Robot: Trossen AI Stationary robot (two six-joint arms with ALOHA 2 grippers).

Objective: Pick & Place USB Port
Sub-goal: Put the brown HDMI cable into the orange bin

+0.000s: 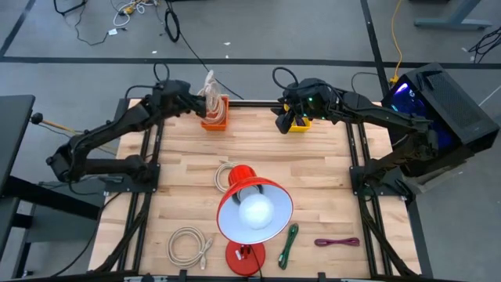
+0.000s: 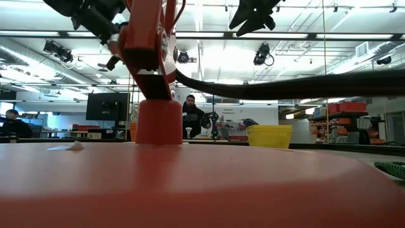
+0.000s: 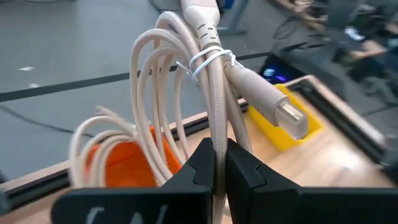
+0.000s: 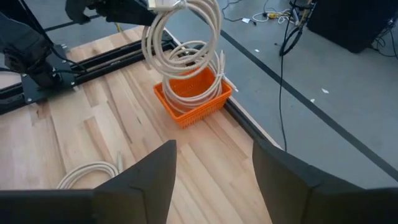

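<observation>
Lamp metal fills the near edge of the table: a glossy red desk lamp (image 1: 252, 210) with a round dome shade and a flat disc base. A loose coil of beige cable (image 1: 189, 245) lies on the pale wood-plank table (image 1: 329, 172) to one side of the base, with a green cable (image 1: 288, 244) and a short purple cable (image 1: 337, 242) on the other side. Another beige coil (image 1: 225, 174) sits just behind the shade.

Farther back, along the far edge, stand two small plastic bins. The orange basket (image 4: 193, 94) has slotted mesh walls and already holds looped beige cord (its coils spill over the rim). Directly above it the left gripper (image 3: 217, 163) pinches a bundled USB cable (image 3: 205, 93), its dark fingers closed narrowly on the braided strands. The bundle is cinched with a thin white tie, and a silver USB plug on a smooth beige moulded collar juts out sideways. The lower loops hang down toward the basket; whether they touch it cannot be told.

The right gripper (image 4: 212, 163) hovers near the yellow bin (image 1: 298, 124), its broad dark fingers about half open and holding nothing.
</observation>
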